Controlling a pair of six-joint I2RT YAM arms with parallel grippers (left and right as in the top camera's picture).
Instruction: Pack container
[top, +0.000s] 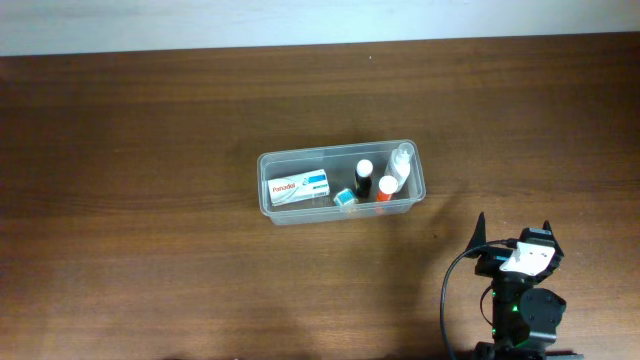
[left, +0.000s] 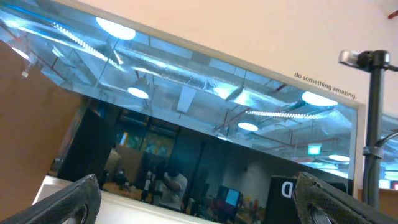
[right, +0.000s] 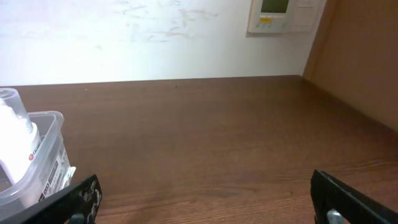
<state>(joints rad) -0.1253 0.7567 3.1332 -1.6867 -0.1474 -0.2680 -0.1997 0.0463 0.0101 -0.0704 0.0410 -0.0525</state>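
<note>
The clear plastic container (top: 268, 163) sits near the middle of the brown table. Inside it lie a white Panadol box (top: 299, 186), a small teal item (top: 345, 198), a dark bottle with a white cap (top: 364, 177), a white-capped orange bottle (top: 385, 190) and a white bottle with a clear cap (top: 402, 160). My right gripper (top: 513, 232) is open and empty, at the front right, apart from the container. In the right wrist view its fingers (right: 205, 199) spread wide, with the container's corner (right: 53, 134) at far left. My left gripper (left: 199, 202) is open, pointing up at a window.
The table's far edge meets a white wall (right: 155, 37). A brown panel (right: 360, 62) stands at the right of the right wrist view. The left arm is out of the overhead view.
</note>
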